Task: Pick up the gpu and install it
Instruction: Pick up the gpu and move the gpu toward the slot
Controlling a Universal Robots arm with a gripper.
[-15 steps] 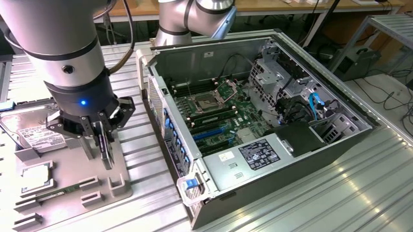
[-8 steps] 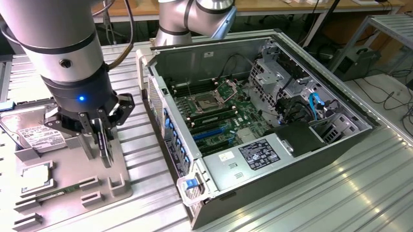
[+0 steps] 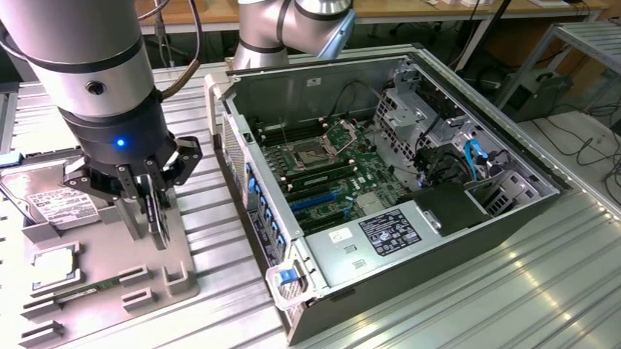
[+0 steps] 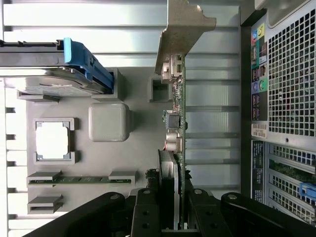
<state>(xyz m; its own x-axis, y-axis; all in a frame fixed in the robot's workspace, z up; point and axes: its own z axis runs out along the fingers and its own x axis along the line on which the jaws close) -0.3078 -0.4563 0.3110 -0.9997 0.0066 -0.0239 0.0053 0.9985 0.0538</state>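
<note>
Robotics lab: slatted aluminium bench (image 3: 505, 305), opened PC case (image 3: 291, 87), desks (image 3: 417, 9), floor cables (image 3: 587, 149).

- Exterior view: the camera sits high and off the arm, looking down at an angle across the slatted metal table (image 3: 485, 291). From middle distance it takes in the whole open computer case (image 3: 291, 91). The grey parts tray (image 3: 102, 254) lies on the exterior view's left.
- Wrist view: the camera is fixed on the wrist and faces straight down along the gripper (image 4: 175, 207), close to the work. The graphics card (image 4: 169, 168) is seen edge-on.
- Overlap: the 2 views share the gripper, the graphics card, the parts tray, the hard drive (image 4: 44, 81), the table slats and the side of the case with the vents and ports.
</note>
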